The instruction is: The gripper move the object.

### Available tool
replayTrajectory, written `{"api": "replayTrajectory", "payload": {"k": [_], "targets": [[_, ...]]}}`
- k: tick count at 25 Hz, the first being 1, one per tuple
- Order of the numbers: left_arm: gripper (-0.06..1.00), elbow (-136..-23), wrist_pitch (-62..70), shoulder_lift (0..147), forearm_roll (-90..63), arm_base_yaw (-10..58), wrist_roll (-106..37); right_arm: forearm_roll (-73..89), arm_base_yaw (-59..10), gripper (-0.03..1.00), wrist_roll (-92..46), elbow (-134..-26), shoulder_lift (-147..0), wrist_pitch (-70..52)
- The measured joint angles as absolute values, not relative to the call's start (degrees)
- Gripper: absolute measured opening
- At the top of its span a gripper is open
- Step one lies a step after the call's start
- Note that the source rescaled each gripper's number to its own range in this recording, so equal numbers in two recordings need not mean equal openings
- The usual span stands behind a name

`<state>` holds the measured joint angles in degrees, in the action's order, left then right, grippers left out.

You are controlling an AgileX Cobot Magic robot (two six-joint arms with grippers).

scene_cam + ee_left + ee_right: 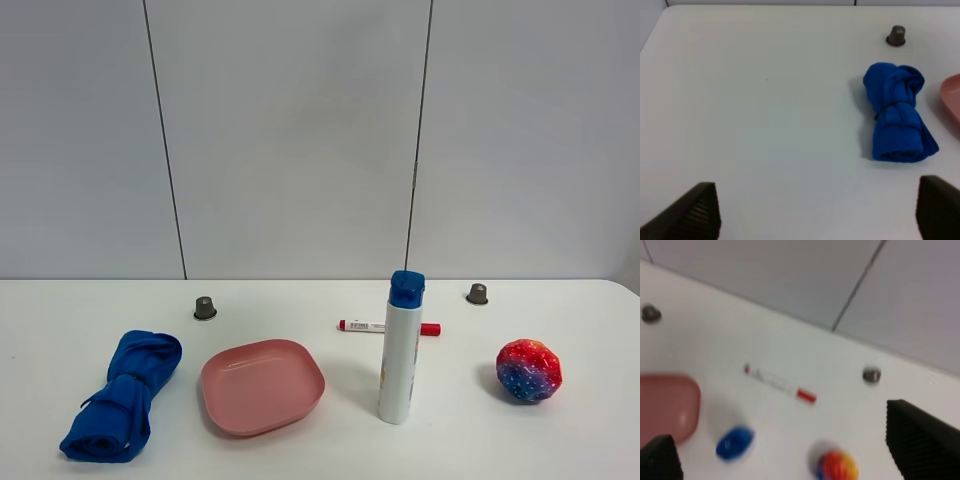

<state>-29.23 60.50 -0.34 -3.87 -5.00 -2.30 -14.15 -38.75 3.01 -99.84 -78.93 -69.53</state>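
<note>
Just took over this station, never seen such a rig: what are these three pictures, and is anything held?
A two-armed robot. The wide picture is from a high camera facing the white table; neither arm shows there. The other two are from wrist cameras, framed by dark fingertips. On the table: a rolled blue cloth, a pink plastic plate, an upright white bottle with a blue cap, a white marker with a red cap, a multicoloured ball and two small grey caps. Both the left gripper and the right gripper are open, holding nothing.

Cloth (120, 395) left of plate (262, 385), bottle (400, 350) right.
</note>
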Motion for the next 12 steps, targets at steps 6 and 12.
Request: {"api": "replayTrajectory", "payload": {"k": [6, 12], "targets": [[1.00, -29.2, 60.5, -0.3, -3.9, -5.0, -2.3, -9.5, -30.9, 0.90, 5.3, -79.7, -65.7, -69.8], [1.00, -29.2, 60.5, -0.3, -3.9, -5.0, -2.3, -7.6, -21.4, 0.90, 6.5, -66.4, -52.3, -69.0]]}}
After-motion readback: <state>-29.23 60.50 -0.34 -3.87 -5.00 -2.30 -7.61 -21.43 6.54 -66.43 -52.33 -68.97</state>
